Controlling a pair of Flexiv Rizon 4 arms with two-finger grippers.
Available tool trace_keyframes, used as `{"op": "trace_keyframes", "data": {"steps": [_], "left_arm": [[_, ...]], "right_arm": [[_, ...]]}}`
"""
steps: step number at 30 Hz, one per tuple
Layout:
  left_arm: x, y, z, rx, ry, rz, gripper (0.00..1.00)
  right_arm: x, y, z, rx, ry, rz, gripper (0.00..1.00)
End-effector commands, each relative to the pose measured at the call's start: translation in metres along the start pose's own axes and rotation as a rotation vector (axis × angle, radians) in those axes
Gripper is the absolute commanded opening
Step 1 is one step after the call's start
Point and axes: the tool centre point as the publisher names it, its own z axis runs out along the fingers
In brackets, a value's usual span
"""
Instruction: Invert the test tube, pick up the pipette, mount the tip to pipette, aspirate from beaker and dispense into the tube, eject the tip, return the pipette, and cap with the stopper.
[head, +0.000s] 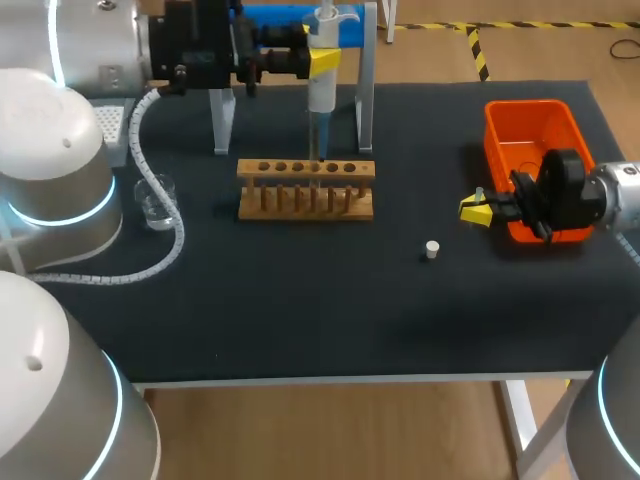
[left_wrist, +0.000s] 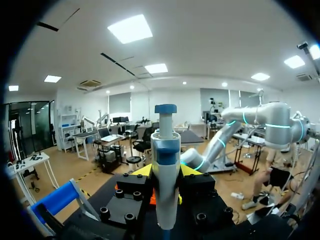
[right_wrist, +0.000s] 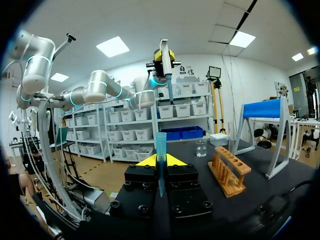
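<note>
My left gripper (head: 322, 60) is shut on the white pipette (head: 321, 90), held upright over the wooden tube rack (head: 305, 188). The pipette's thin lower end points down at the rack's holes. In the left wrist view the pipette (left_wrist: 165, 165) stands between the yellow tips of my left gripper (left_wrist: 165, 172). My right gripper (head: 478, 208) hovers beside the orange bin (head: 535, 120), shut on a bluish pipette tip (right_wrist: 160, 165) held point down. A clear test tube (right_wrist: 231, 137) stands in the rack (right_wrist: 229, 172). The white stopper (head: 432, 249) lies on the mat.
A glass beaker (head: 155, 200) stands left of the rack, close to my left arm's cable. The blue pipette stand (head: 300, 25) is behind the rack at the table's back. Open mat lies in front of the rack and the stopper.
</note>
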Motion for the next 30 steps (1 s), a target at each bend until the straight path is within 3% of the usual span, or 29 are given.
{"op": "trace_keyframes", "data": {"steps": [1, 21, 30], "left_arm": [[-0.003, -0.002, 0.018, 0.005, 0.008, 0.005, 0.0], [0.007, -0.006, 0.044, 0.008, 0.048, -0.006, 0.0], [0.003, -0.005, 0.045, -0.036, 0.082, -0.041, 0.0]], "right_arm": [[0.001, 0.0, 0.0, 0.002, 0.0, 0.0, 0.0], [0.001, 0.0, 0.0, 0.002, 0.0, 0.0, 0.0], [0.001, 0.0, 0.0, 0.002, 0.0, 0.0, 0.0]]}}
